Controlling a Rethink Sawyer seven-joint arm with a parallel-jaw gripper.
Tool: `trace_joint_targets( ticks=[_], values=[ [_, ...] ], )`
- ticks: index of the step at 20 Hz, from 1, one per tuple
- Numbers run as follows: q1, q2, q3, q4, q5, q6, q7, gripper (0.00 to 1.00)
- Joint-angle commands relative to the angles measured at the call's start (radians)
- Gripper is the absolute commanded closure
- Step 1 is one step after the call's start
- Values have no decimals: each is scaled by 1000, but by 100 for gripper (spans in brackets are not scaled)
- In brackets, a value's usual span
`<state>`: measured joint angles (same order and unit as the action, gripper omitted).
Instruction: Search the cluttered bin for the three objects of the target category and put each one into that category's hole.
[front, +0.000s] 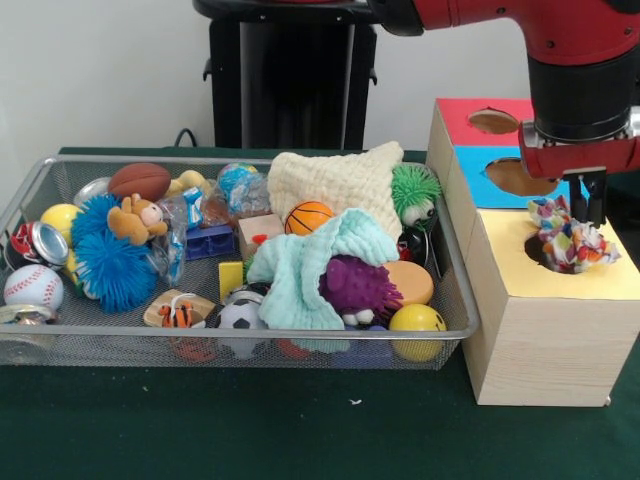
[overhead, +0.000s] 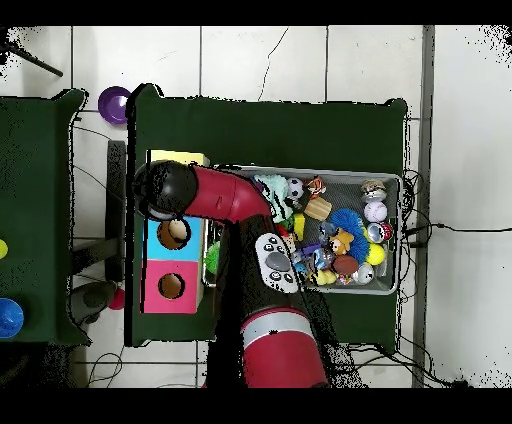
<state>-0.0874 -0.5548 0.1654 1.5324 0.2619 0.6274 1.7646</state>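
- The red and black arm (overhead: 215, 195) hides the near-left part of the wide silver wire-mesh bin (overhead: 392, 180) from overhead.
- The pale green cloth (front: 310, 270) half covers the purple spiky toy (front: 358, 288).

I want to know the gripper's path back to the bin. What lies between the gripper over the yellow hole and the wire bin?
In the front view, only the wooden box's yellow top separates the gripper, beside a multicoloured rope toy, from the bin.

One bin (front: 455, 300), one wooden box (front: 540, 340) with three holes, two cloths, one baseball (front: 33, 287).
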Motion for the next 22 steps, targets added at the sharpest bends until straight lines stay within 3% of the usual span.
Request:
trace_joint_targets(
  ticks=[1,22],
  values=[
    [-24,56,19,17,-87,36,17,100],
    [-5,68,-16,-46,-200,-142,60,100]
  ],
)
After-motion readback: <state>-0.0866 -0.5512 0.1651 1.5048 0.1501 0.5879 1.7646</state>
